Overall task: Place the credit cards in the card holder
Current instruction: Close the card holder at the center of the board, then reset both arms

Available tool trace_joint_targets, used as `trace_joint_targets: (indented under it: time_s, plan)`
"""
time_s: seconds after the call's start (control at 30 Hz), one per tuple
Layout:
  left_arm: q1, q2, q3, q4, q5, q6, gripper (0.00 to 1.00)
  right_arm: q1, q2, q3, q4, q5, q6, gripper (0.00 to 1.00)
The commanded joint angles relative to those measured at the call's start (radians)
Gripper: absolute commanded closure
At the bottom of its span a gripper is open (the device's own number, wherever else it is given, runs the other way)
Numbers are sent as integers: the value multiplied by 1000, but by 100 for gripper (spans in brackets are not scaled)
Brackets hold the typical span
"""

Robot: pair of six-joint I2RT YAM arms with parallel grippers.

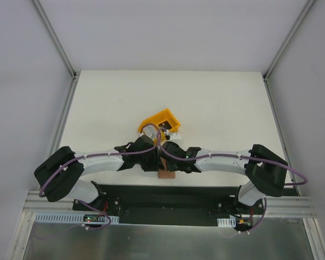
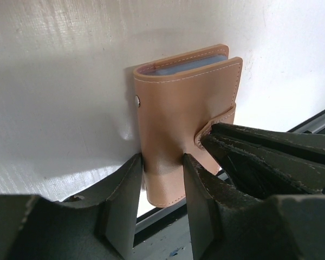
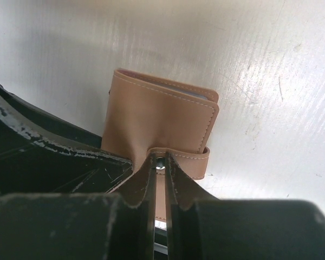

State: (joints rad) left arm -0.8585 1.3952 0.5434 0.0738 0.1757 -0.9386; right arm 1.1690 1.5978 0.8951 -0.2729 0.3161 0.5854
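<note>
Left arm (image 1: 97, 161) and right arm (image 1: 222, 161): white shells on the long links, bulky black housings at the joints and shoulders. A purple cable (image 1: 300, 176) runs along each. Left gripper (image 2: 162, 158) and right gripper (image 3: 160, 160): matte black, blocky fingers (image 2: 122, 195), edges scuffed pale grey.

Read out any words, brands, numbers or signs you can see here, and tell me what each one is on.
No readable text in any view.
The card holder: plain leather, stitching and a snap only.
The yellow bin: no lettering visible.
The small board at the left arm's base: too small to read.
</note>
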Motion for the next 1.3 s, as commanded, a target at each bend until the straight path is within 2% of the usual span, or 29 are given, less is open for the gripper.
trace_joint_targets:
  time_s: [0.0,0.1,0.27,0.33,0.4,0.47,0.53,0.63,0.7,0.87,0.93,0.97,1.1,1.27]
  plan:
    - [-8,-24,-31,-52,-54,3,64,18,45,-90,-81,-65,13,93]
    - [-8,-61,-33,-54,-79,18,59,6,8,-39,-75,-49,-62,89]
    - [-2,-171,-16,-124,-170,61,42,-49,-113,34,-31,-29,-162,78]
    - [3,-217,0,-181,-241,83,28,-83,-185,22,36,-48,-197,72]
    - [9,-271,6,-222,-286,93,23,-117,-257,1,78,-57,-219,63]
    - [22,-341,-2,-259,-333,100,9,-146,-333,-31,93,-57,-231,55]
    - [45,-396,-14,-291,-360,96,1,-178,-407,-80,75,-20,-216,45]
    - [104,-468,-42,-341,-373,90,1,-256,-522,-198,25,8,-171,29]
    - [139,-515,-57,-367,-392,92,1,-314,-609,-272,-9,21,-151,22]
    - [150,-585,-65,-413,-501,78,1,-463,-829,-378,-118,86,-188,2]
    - [150,-590,-63,-431,-531,66,1,-572,-875,-380,-175,90,-228,0]
    - [150,-593,-62,-446,-551,41,1,-615,-889,-378,-192,87,-252,3]
    - [150,-582,-60,-462,-567,21,1,-794,-886,-361,-219,74,-337,4]
    - [150,-562,-51,-467,-558,50,1,-911,-823,-357,-203,104,-415,4]
